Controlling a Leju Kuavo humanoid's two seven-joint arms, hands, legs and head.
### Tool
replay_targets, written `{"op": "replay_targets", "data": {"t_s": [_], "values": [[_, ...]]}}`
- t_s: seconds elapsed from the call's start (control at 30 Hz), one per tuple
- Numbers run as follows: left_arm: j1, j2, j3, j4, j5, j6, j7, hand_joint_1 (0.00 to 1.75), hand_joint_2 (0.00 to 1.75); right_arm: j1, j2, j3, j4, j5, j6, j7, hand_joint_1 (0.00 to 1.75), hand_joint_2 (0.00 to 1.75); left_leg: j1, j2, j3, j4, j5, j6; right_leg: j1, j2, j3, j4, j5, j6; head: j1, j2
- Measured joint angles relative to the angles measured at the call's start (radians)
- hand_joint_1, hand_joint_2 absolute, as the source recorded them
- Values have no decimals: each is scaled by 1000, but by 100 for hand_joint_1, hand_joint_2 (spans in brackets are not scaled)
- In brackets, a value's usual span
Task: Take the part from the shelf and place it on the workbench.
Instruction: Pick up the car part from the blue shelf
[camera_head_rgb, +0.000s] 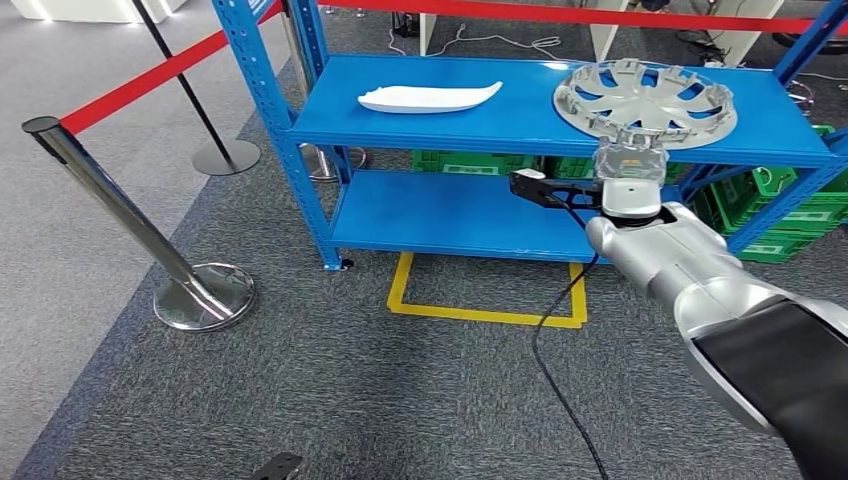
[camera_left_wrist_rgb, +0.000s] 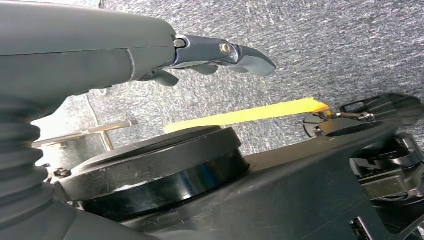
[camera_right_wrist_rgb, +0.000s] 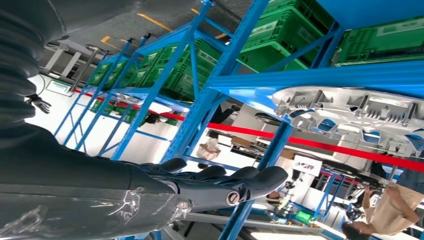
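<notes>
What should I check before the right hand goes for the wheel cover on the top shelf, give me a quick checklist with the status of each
1. Wheel cover lies flat on the top shelf, near its front edge: ok.
2. Right hand is at the cover's near rim: ok.
3. Right hand holds nothing; in the right wrist view its fingers are stretched out and apart from the cover: ok.
4. Contact between hand and rim: cannot tell.
5. White part lies well to the side of the cover, out of the way: ok.
6. Left hand hangs over the carpet holding nothing: ok.
</notes>
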Motion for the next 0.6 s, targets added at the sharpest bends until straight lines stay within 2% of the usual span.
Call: {"op": "replay_targets", "data": {"t_s": [0.6], "values": [[0, 0, 8, 0, 8, -12, 19, 0, 0, 14, 28, -25, 0, 35, 12, -23, 0, 175, 0, 0, 0, 0, 0, 0, 0, 0, 0, 0, 0, 0, 0, 0]]}}
